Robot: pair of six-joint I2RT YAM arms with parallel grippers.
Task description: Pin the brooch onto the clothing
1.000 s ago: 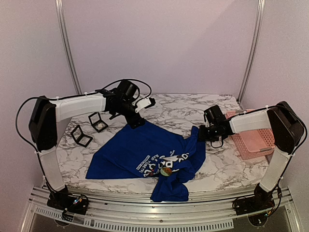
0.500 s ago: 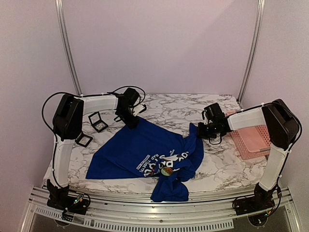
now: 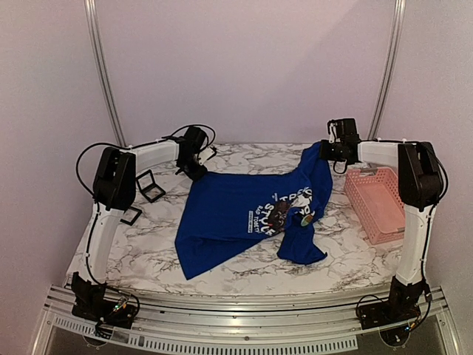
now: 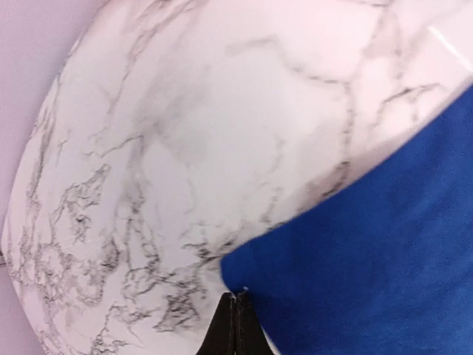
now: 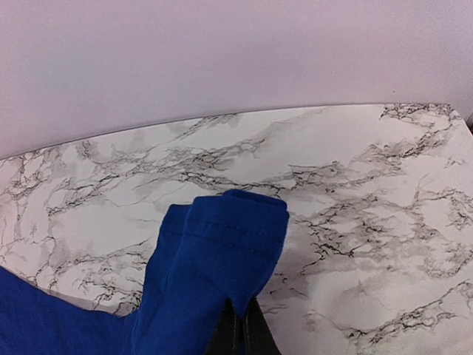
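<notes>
Blue clothing [image 3: 229,207] spread between left hand [image 4: 235,318] and right hand [image 5: 241,325], both clamped on it (white lettering [image 3: 287,198] unreadable)

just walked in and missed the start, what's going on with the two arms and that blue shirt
Two robot arms are handling a blue T-shirt on a marble table. The left gripper is shut on one edge of it at the far left. The right gripper is shut on a hemmed fold at the far right, so the shirt is spread between them. A small brooch sits by the chest print; whether it is fastened cannot be told.
</notes>
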